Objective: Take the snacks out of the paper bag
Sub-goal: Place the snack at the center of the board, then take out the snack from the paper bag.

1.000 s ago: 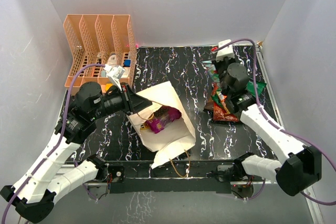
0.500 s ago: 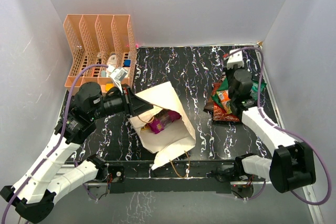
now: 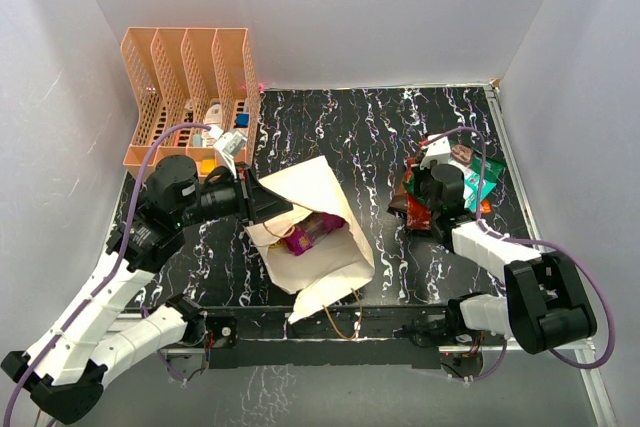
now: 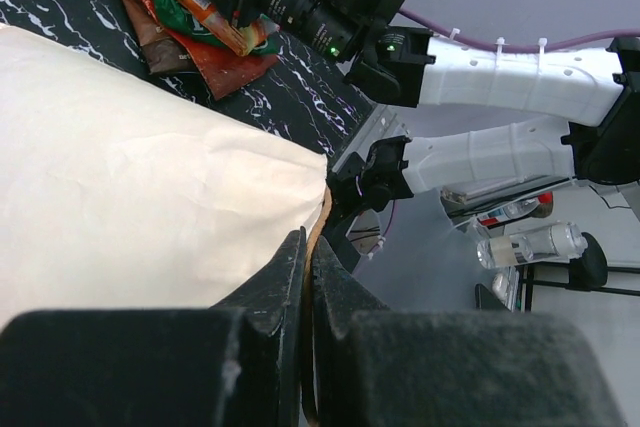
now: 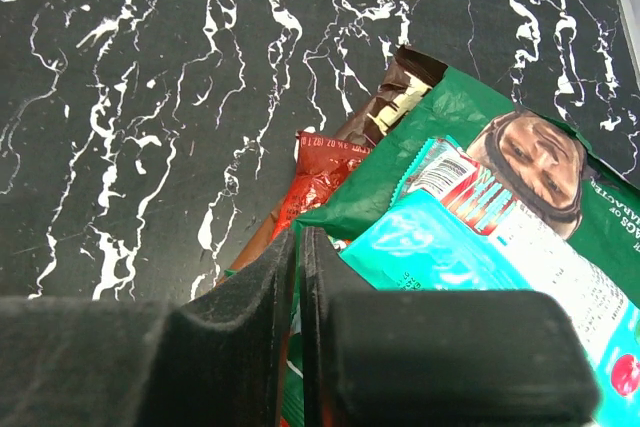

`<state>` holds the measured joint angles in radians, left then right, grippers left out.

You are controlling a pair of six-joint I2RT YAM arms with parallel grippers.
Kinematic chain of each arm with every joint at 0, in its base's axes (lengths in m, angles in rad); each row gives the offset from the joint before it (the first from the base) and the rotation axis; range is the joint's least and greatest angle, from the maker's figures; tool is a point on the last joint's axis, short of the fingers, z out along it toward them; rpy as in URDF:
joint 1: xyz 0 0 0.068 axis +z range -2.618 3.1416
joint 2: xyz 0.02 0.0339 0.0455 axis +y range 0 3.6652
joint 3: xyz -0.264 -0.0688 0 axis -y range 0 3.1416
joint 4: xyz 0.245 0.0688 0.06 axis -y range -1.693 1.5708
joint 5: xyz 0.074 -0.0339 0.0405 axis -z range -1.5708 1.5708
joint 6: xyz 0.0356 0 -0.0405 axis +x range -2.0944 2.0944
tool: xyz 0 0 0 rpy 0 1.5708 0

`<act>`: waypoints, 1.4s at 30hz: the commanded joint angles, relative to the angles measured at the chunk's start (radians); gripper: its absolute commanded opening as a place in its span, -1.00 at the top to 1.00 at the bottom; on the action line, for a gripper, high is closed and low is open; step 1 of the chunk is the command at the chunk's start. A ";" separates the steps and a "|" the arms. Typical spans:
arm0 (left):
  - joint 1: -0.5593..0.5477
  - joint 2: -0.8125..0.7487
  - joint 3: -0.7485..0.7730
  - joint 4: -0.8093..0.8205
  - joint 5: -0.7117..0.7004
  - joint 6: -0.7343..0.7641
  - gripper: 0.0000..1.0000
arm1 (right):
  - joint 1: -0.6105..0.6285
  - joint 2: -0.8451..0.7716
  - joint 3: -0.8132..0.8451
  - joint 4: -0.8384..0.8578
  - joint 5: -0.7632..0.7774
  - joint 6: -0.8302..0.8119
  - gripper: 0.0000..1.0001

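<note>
- Rack of orange plastic: the orange rack stands behind and to the left of the left end effector, well apart from the work and no part of it.
- The left end effector is clamped on the upper lip of the paper bag, with a thin edge of paper pinched between its fingers. I judge that this grip lifts the lip so the mouth gapes, and that it stops the bag sliding on the table.
- Just ahead of and below that grip, a purple packet lies inside the open mouth, so the bag is not yet emptied. Something yellowish lies beside it, too small to name.
- The right end effector has its fingers together with nothing seen between them. It sits low over the left, back part of the heap, and I cannot tell whether it touches.
- Ahead of those tips lie a red packet and a brown packet. To the right of them a green packet and a teal packet overlap. The heap lies well apart from the bag and seems to be the drop spot.
</note>
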<state>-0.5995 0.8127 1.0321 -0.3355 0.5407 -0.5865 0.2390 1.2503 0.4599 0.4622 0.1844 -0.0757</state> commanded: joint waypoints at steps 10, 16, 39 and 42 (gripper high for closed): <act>0.001 -0.002 0.014 0.011 0.011 0.003 1.00 | -0.004 -0.238 0.143 -0.157 -0.087 0.025 -0.50; 0.001 -0.019 -0.008 0.017 -0.002 -0.003 1.00 | -0.003 -0.309 0.123 -0.238 -0.423 0.022 -0.61; 0.001 -0.008 -0.024 0.028 -0.039 -0.006 1.00 | 0.485 -0.514 0.246 -0.334 -1.096 -0.217 -0.70; 0.001 0.001 -0.018 0.029 -0.039 -0.012 1.00 | 0.764 -0.432 0.291 -0.391 -0.866 -0.339 -0.70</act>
<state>-0.5995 0.8093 1.0077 -0.3344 0.5045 -0.5884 0.7406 0.7361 0.6720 0.1482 -0.9268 -0.2596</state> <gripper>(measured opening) 0.013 0.852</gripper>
